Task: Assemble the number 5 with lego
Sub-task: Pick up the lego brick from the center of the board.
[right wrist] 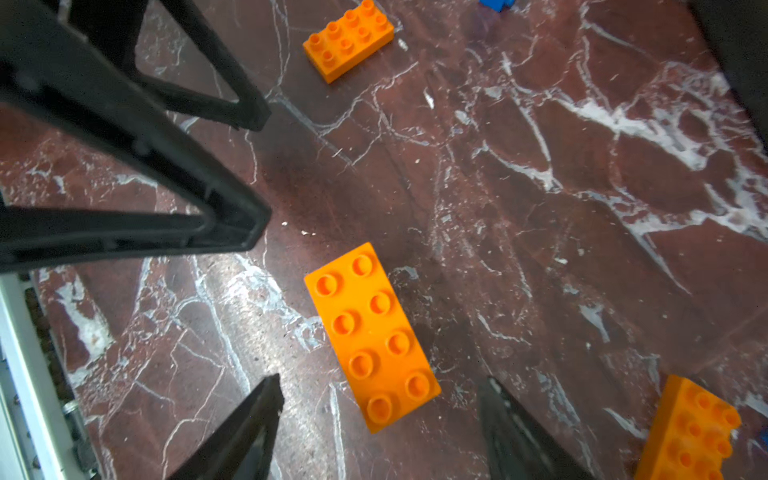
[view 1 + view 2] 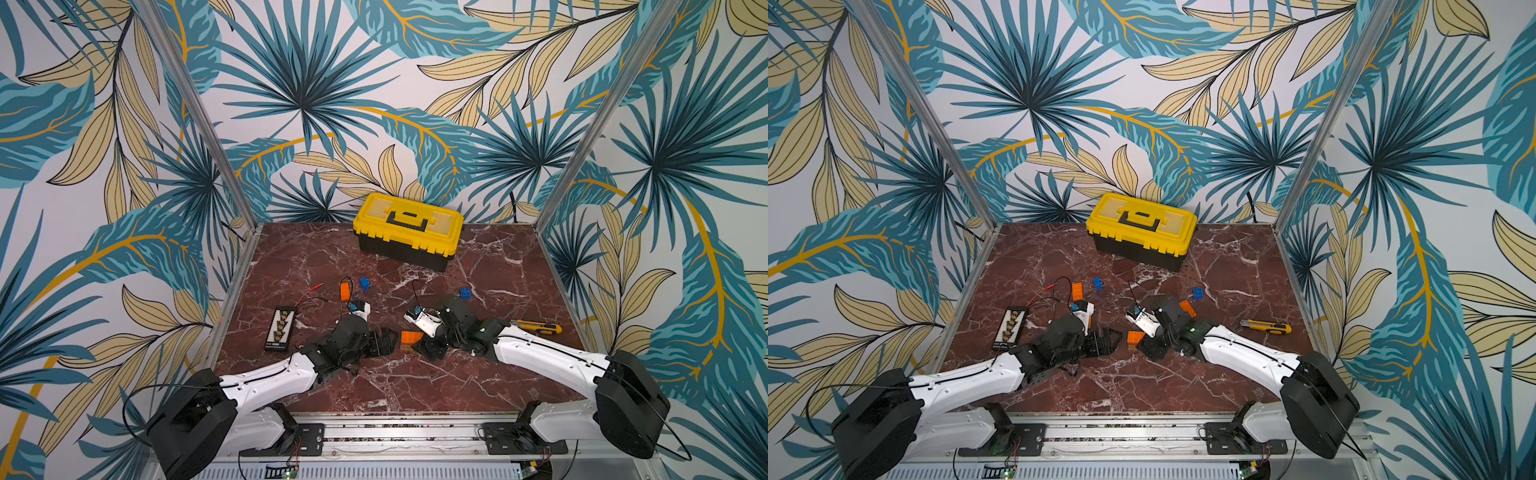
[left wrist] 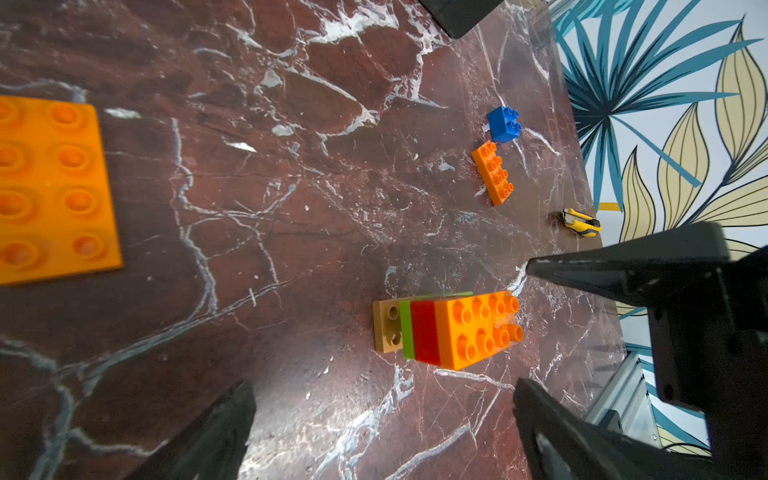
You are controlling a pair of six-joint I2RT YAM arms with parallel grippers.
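Note:
A lego stack (image 3: 449, 330) of tan, lime green, red and orange bricks stands upright on the marble table. Its studded orange top (image 1: 370, 336) faces my right gripper (image 1: 382, 382), which is open, its fingers either side of it with gaps. My left gripper (image 3: 382, 386) is open and empty just left of the stack. In both top views the stack (image 2: 411, 337) sits between the two grippers. Loose bricks: an orange one (image 2: 345, 291) beside a blue one (image 2: 365, 282), and another blue (image 2: 465, 292) near an orange (image 2: 1187, 307).
A yellow-and-black toolbox (image 2: 407, 228) stands at the back of the table. A yellow utility knife (image 2: 538, 327) lies to the right behind my right arm. A black board (image 2: 280, 328) with red and black wires lies at the left edge.

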